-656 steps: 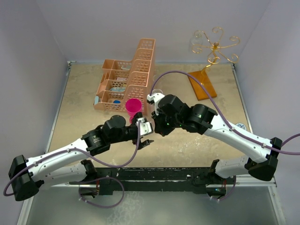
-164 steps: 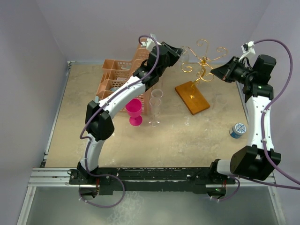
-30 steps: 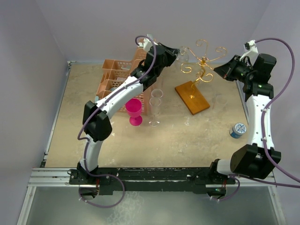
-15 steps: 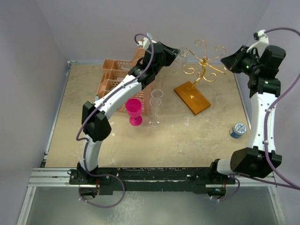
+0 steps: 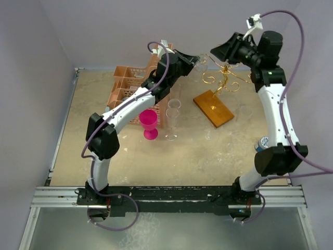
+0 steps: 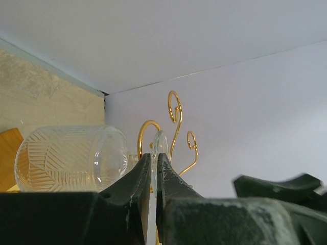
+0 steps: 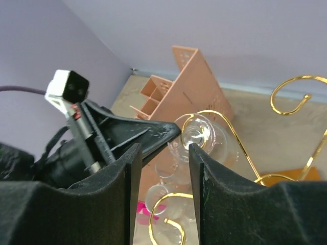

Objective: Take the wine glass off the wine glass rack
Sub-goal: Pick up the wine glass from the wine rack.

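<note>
The wine glass point(image 6: 71, 159) is clear with a ribbed bowl. Its thin round foot point(image 6: 159, 148) stands edge-on between my left gripper's point(image 6: 153, 157) fingers, which are shut on it. In the top view this gripper point(image 5: 193, 59) is high up at the left arm of the wine glass rack point(image 5: 227, 73), a gold wire stand on an orange base point(image 5: 213, 108). In the right wrist view the glass point(image 7: 200, 133) sits at a gold curl point(image 7: 214, 118), touching the left gripper's black fingertip point(image 7: 166, 133). My right gripper point(image 7: 164, 149) hangs open just above the rack top point(image 5: 217, 52), with nothing between its fingers.
A peach lattice basket point(image 5: 138, 86) stands at the back left, under the left arm. A pink cup point(image 5: 150, 123) and two clear glasses point(image 5: 173, 117) stand on the table in front of it. A blue-and-white round lid point(image 5: 263, 142) lies by the right arm.
My right arm has swung up and left from beside the rack to above its top, and its jaws have opened. The left gripper stays shut on the glass foot.
</note>
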{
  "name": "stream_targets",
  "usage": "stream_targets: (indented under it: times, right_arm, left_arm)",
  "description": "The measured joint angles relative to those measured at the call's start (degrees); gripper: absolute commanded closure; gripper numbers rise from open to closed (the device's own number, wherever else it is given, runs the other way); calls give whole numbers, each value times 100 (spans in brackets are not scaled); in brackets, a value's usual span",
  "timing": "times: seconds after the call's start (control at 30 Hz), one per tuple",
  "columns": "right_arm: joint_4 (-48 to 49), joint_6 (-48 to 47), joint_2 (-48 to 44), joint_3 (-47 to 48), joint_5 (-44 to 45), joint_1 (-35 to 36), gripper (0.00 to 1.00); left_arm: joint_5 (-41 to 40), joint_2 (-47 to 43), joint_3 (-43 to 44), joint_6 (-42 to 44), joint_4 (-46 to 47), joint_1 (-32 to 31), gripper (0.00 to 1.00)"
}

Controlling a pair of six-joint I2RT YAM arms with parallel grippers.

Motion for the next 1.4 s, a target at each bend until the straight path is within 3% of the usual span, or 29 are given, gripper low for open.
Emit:
stream_targets:
  times: [0.37,0.77,1.2,1.4]
  right_arm:
    - [-133,459,702,46,345,221,49]
    - [-11,470,743,44,33,225,55]
    - [772,1093,800,-341,-616,219,68]
    - [1410,1644,800,-826,-953,221,68]
  left_arm:
    - [466,-251,-682,-605,669,264,100]
    - [894,-251,-684,-988,1005,367,100]
    - [911,-251,-684,-1005,1019,389,100]
    - [931,-247,-684,-1005,1012,409,100]
